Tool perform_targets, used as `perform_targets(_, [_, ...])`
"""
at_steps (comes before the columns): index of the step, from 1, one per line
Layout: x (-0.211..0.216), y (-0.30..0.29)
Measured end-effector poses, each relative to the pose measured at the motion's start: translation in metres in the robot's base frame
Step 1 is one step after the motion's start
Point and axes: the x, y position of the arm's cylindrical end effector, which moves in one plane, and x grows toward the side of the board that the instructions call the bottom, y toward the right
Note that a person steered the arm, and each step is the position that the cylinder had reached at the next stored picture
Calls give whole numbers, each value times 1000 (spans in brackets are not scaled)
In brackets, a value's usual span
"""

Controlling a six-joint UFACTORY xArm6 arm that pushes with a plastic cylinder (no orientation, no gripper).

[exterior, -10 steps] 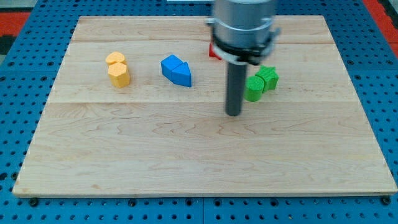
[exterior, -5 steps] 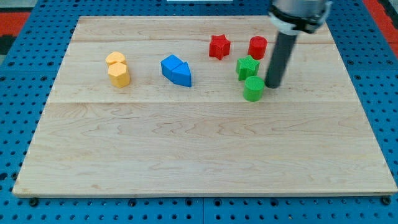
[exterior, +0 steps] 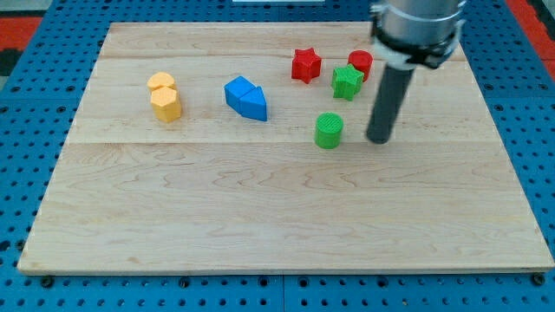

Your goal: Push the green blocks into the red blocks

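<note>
A red star block (exterior: 305, 65) and a red cylinder (exterior: 360, 63) sit near the view's top, right of centre. A green star block (exterior: 347, 82) lies just below them and touches the red cylinder. A green cylinder (exterior: 329, 130) stands alone lower down, apart from the others. My tip (exterior: 378, 139) rests on the board to the right of the green cylinder, a short gap away, and below the green star.
Two blue blocks (exterior: 245, 97) sit together left of centre. Two orange blocks (exterior: 164, 95) sit together at the view's left. The wooden board (exterior: 260, 217) lies on a blue pegboard.
The green star moved up against the red cylinder. The green cylinder slid left and down. My tip moved slightly toward the view's bottom, to the right of the green cylinder.
</note>
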Motion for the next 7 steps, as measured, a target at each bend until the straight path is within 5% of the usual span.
perform_targets(3, [18,-42])
perform_targets(6, [-79,-53])
perform_targets(7, [-42,-37])
